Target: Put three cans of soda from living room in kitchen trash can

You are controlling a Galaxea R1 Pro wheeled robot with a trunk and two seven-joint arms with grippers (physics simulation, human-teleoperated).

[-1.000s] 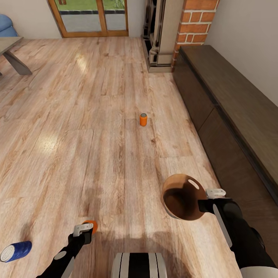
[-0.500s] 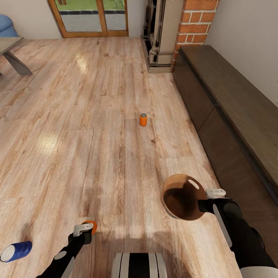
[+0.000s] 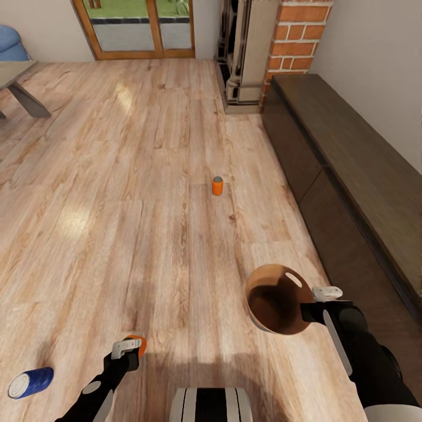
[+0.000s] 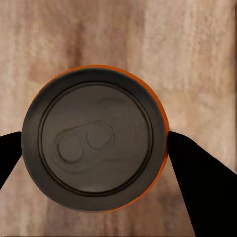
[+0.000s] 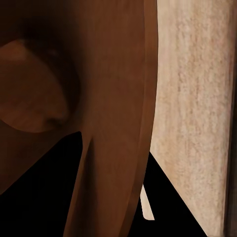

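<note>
My left gripper [image 3: 130, 347] is shut on an orange soda can [image 3: 137, 341]; in the left wrist view its grey top [image 4: 94, 138] sits between the two dark fingers [image 4: 197, 182]. A second orange can [image 3: 217, 186] stands upright on the pale wood floor, well ahead of me. The dark blue can [image 3: 30, 381] lies on its side at the lower left, beyond my left arm. My right gripper [image 3: 312, 309] is shut on the rim of the trash can [image 3: 274, 299], held tilted with its brown inside [image 5: 113, 98] facing me.
A long dark low cabinet [image 3: 351, 176] runs along the right side. A brick fireplace [image 3: 275, 47] stands at the back, with a glass door [image 3: 140, 26] to its left. A table leg [image 3: 26, 97] and a blue sofa [image 3: 10, 44] show at the far left.
The whole view has shifted a little, so the camera has moved; the floor, far can and blue can slid slightly in the picture. Both arms keep their hold and pose.
</note>
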